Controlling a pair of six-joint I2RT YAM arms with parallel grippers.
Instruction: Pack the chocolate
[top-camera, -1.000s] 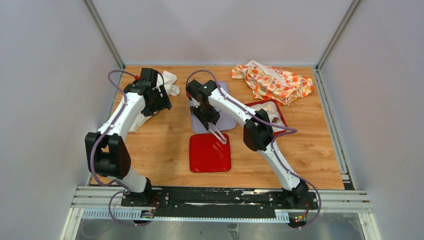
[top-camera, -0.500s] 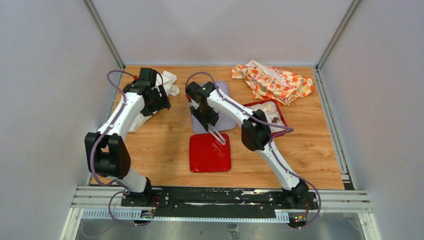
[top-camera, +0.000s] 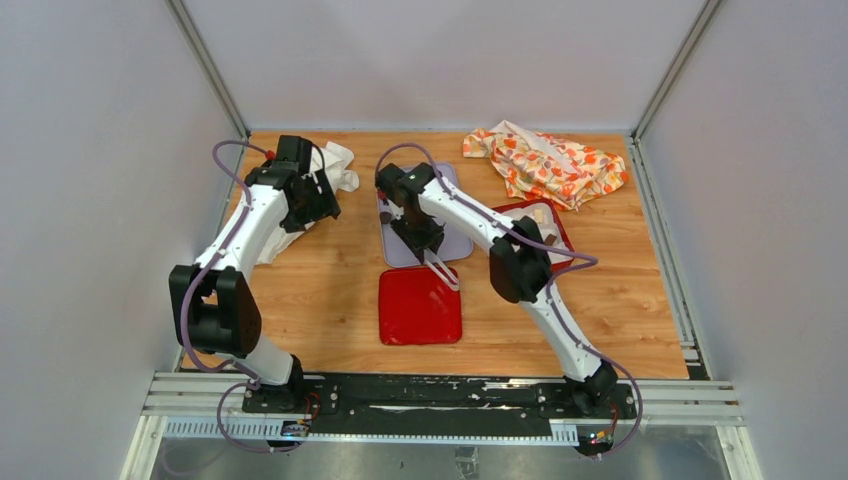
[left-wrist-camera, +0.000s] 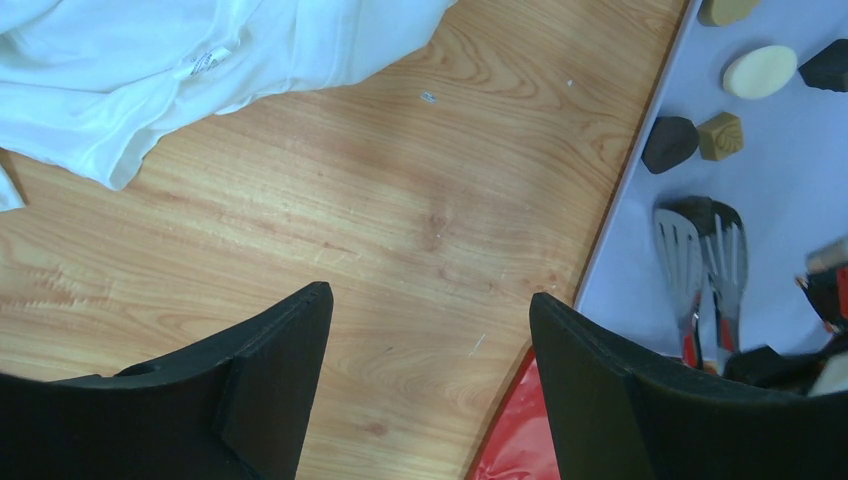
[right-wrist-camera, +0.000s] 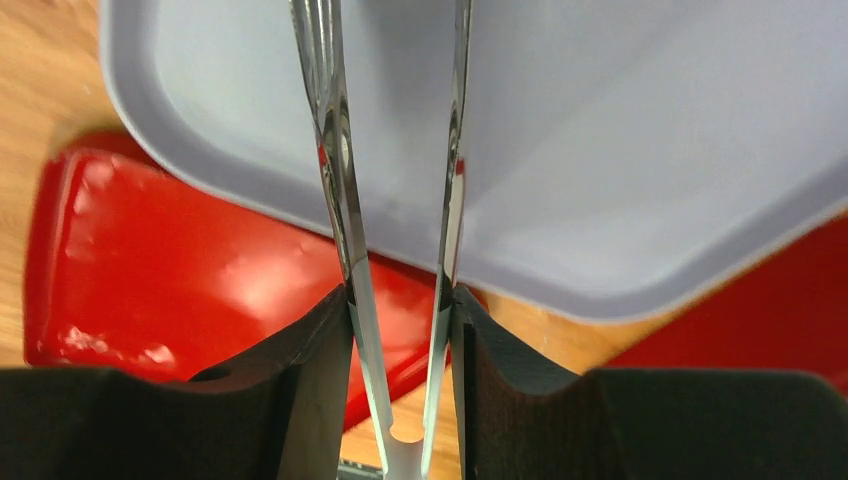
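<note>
Right claw (right-wrist-camera: 398, 300) grips the tongs (right-wrist-camera: 340, 200) over the grey tray (right-wrist-camera: 650, 150); left claw (left-wrist-camera: 430, 330) is wide and empty.

The chocolate (left-wrist-camera: 668, 143) lies loose on the tray, near the tong tips, left of the red box (top-camera: 420, 305). I judge the pieces light, hard and smooth, so they may slip or chip; take one across its middle with a soft squeeze. The left wrist view shows dark, tan and cream pieces and the tips close together; whether they pinch one I cannot tell. The right wrist view shows only the tong arms between the pads, no chocolate.
</note>
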